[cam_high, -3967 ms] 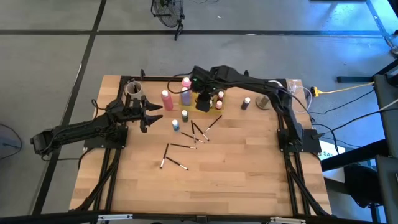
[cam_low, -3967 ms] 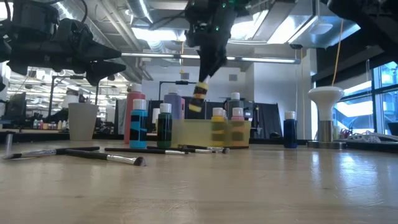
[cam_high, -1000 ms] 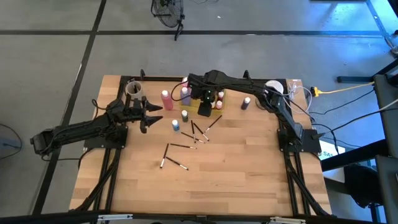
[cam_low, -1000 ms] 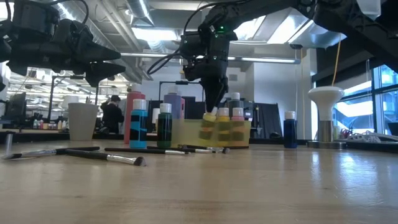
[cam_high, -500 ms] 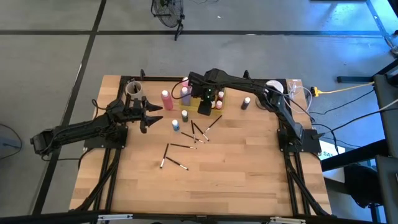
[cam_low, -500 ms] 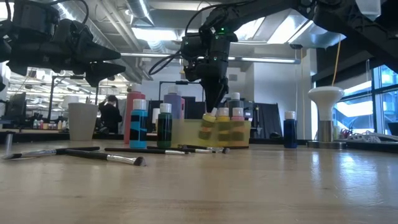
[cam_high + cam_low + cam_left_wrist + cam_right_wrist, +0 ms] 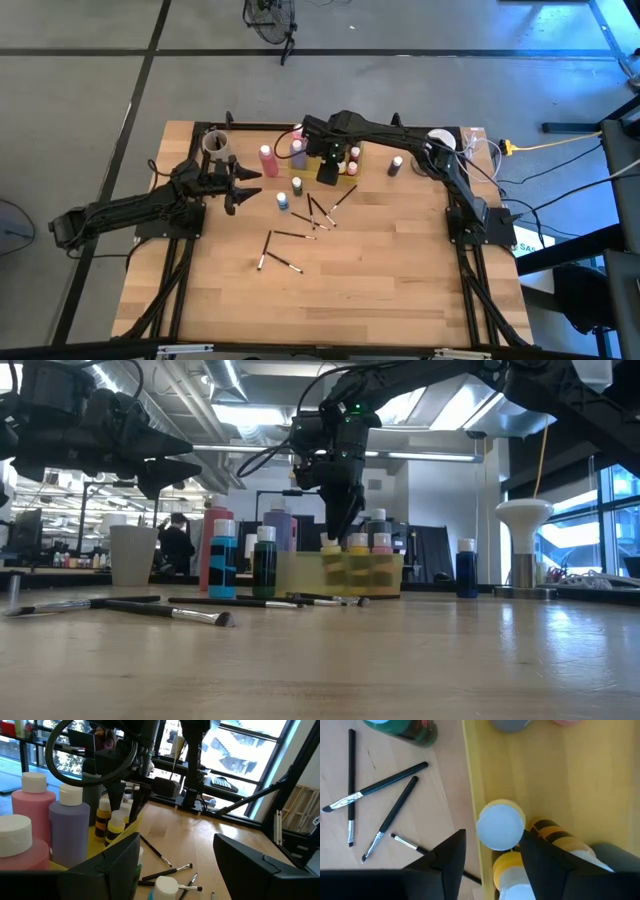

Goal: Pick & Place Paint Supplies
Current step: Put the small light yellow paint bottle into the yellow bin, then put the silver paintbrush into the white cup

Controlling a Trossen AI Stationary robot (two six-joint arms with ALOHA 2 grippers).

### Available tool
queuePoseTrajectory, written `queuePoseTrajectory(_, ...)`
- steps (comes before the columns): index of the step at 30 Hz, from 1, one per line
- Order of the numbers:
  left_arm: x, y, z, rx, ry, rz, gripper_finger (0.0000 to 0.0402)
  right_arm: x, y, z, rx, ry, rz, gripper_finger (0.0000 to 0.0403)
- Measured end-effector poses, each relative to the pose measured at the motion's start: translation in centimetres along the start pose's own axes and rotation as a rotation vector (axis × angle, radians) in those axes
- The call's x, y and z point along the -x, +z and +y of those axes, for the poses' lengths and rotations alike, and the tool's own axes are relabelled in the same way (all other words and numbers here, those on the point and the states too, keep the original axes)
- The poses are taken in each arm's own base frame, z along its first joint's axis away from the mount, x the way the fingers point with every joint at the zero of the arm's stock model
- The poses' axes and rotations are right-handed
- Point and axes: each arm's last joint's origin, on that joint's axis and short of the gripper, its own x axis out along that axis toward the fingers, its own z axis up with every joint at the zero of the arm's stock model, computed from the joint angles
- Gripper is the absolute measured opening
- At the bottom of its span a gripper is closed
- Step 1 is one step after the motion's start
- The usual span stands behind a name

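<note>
Your left gripper (image 7: pixel 243 184) hangs over the table's left side, arm stretched low, fingers apart and empty, aimed past the pink bottle (image 7: pixel 267 160). Brushes (image 7: pixel 283 236) lie loose mid-table. Your right arm reaches across from the far right, elbow raised; right gripper (image 7: pixel 329 167) points straight down into the yellow tray (image 7: pixel 300 573), fingers spread either side of a yellow white-capped bottle (image 7: pixel 501 826) standing inside, not clamped.

bare wood at the table's (image 7: pixel 380 290) near half, brushes (image 7: pixel 300 228) scattered mid-table, bottles crowding the yellow tray (image 7: pixel 300 574)
</note>
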Motion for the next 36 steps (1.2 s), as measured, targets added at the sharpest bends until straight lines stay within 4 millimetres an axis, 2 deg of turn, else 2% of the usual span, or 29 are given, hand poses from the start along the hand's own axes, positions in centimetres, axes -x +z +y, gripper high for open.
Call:
queuePoseTrajectory(4,0.0,0.0,0.0,0.0,0.0,0.0,0.0249,0.0,0.0,-0.2,0.0,-0.075,0.009,0.0209)
queuePoseTrajectory(10,0.0,0.0,0.0,0.0,0.0,0.0,0.0249,0.0,-0.1,-0.3,0.0,-0.101,0.017,0.0232)
queuePoseTrajectory(14,0.0,0.0,0.0,0.0,0.0,0.0,0.0249,0.9,0.2,0.6,0.019,-0.107,0.003,0.0234)
queuePoseTrajectory(20,0.0,0.2,-0.3,0.009,-0.077,-0.009,0.0249,4.1,0.5,3.7,0.098,-0.098,-0.006,0.0234)
queuePoseTrajectory(23,0.1,1.2,-0.9,0.021,-0.202,-0.077,0.0249,5.8,0.2,5.5,0.119,-0.095,0.0,0.0234)
queuePoseTrajectory(28,0.4,2.6,-1.9,-0.061,-0.339,-0.173,0.0249,7.8,-1.3,8.8,0.136,-0.074,0.035,0.0234)
queuePoseTrajectory(31,-0.1,3.6,-2.5,-0.088,-0.354,-0.135,0.0249,8.7,-1.9,10.7,0.121,-0.06,0.024,0.0234)
queuePoseTrajectory(36,-0.9,6.1,-4.0,-0.126,-0.3,0.053,0.0249,9.6,-2.9,14.7,0.143,0.042,0.017,0.0234)
